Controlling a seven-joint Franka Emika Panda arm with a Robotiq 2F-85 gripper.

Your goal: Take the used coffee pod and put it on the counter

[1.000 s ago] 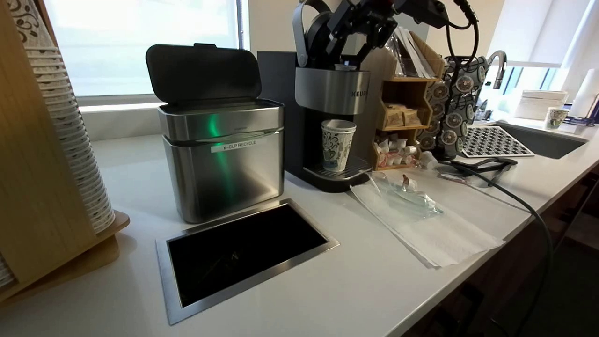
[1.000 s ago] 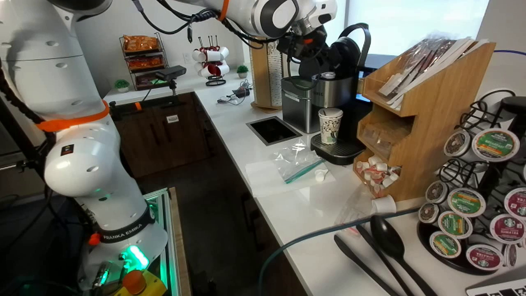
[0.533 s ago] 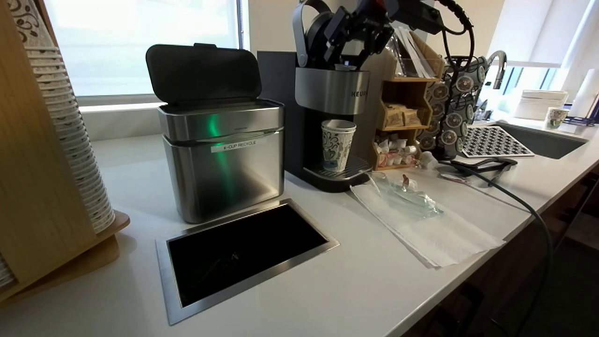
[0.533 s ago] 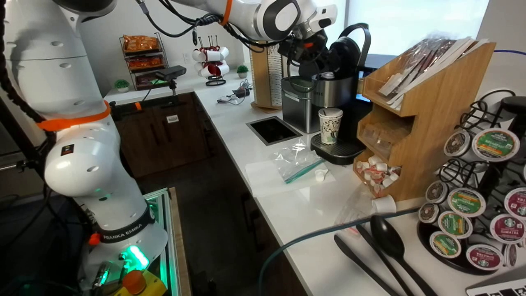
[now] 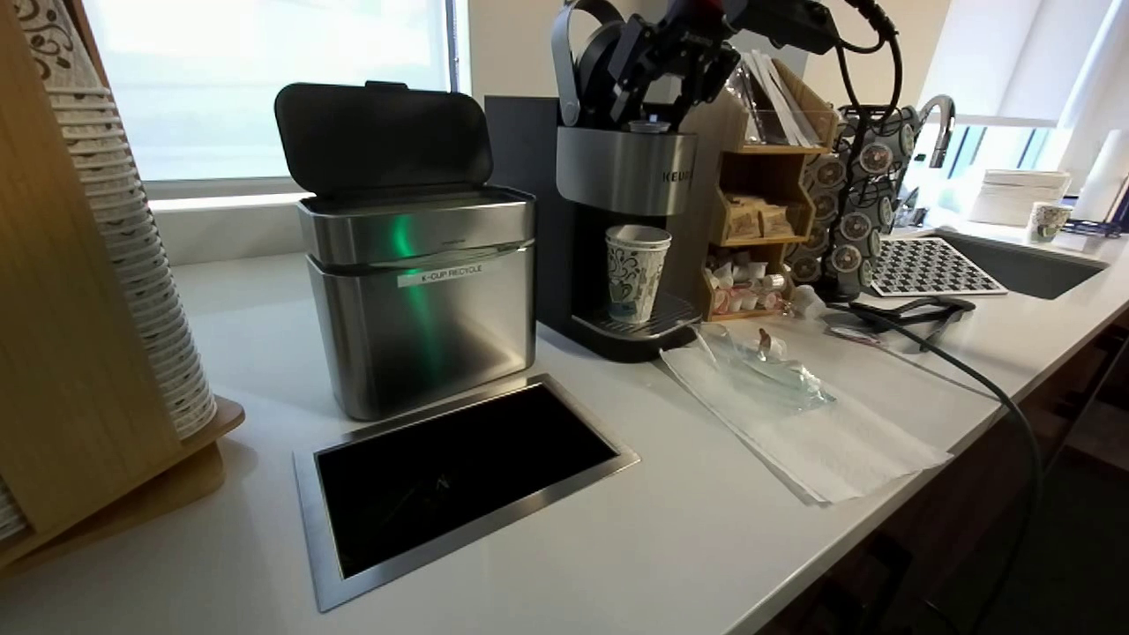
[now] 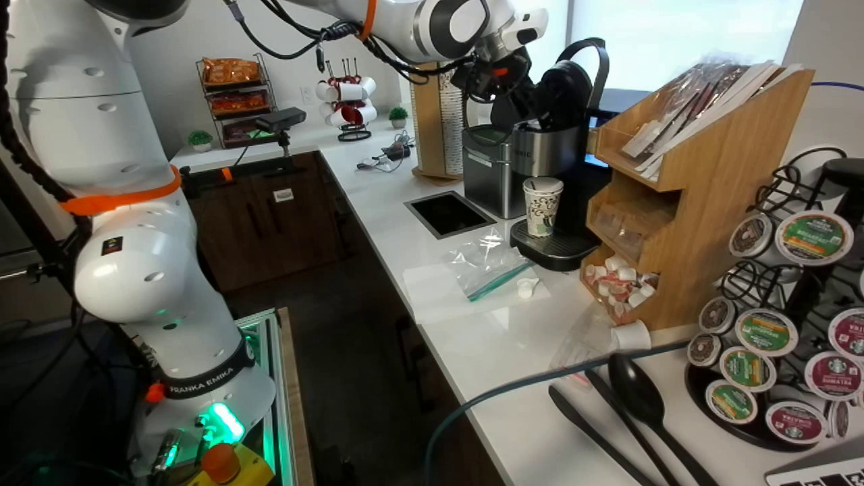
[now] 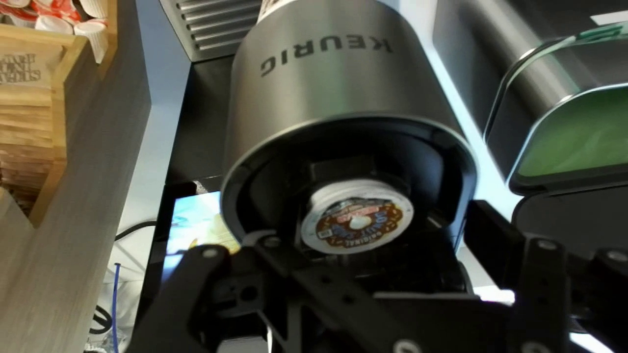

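Note:
The used coffee pod (image 7: 357, 216) sits in the open top of the coffee machine (image 7: 333, 73). In the wrist view it has a white rim and a brown printed lid and looks tilted. In an exterior view it is a small pale disc (image 5: 649, 128). My gripper (image 7: 368, 225) is open, its fingers (image 7: 490, 245) on either side of the pod. The left finger in the wrist view is close to the pod; the right one is well apart. Whether either touches is unclear. The off-white counter (image 5: 670, 538) (image 6: 472, 351) lies below, around the machine.
The machine's raised lid (image 6: 565, 84) stands behind the gripper. A paper cup (image 5: 637, 273) is on the drip tray. An open steel bin (image 5: 432, 326), a dark inset (image 5: 467, 476), a plastic bag (image 6: 489, 260), a wooden organizer (image 6: 729, 182) and a pod rack (image 6: 769, 304) are nearby.
My gripper has shifted and tilted slightly at the machine's top. In an exterior view the hand has moved a little down, and the pod, visible before, is now almost hidden.

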